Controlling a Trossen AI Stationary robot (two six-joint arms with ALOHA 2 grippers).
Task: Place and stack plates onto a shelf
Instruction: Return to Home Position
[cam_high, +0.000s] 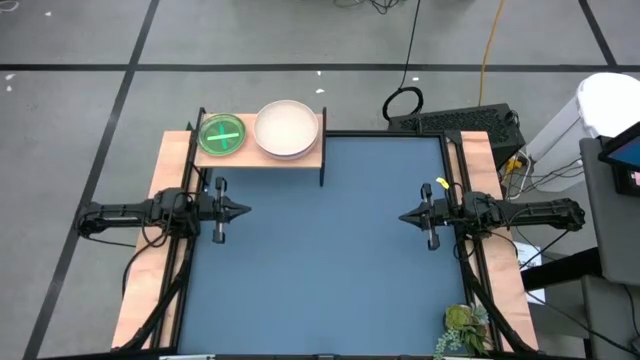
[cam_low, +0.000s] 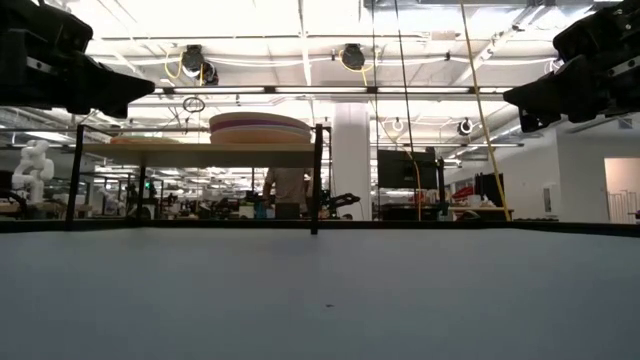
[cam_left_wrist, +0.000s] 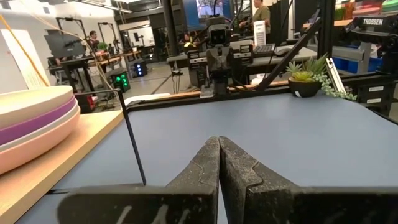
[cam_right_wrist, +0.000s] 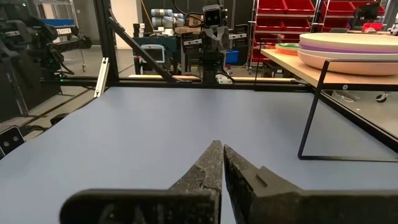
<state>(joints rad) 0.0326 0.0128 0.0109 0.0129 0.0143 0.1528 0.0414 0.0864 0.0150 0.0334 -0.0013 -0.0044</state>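
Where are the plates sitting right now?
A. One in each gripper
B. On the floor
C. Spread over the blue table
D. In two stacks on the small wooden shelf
D: the high view shows two stacks on the shelf, one topped by the green plate, the other by the white plate; the left gripper and right gripper are shut and empty.

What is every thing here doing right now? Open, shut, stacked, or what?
left end effector: shut, empty, above the table's left side.
right end effector: shut, empty, above the table's right side.
large plates: stacked on the shelf, pale one on top.
green plate: on the shelf beside them, topping smaller plates.
shelf: upright, holding both stacks.
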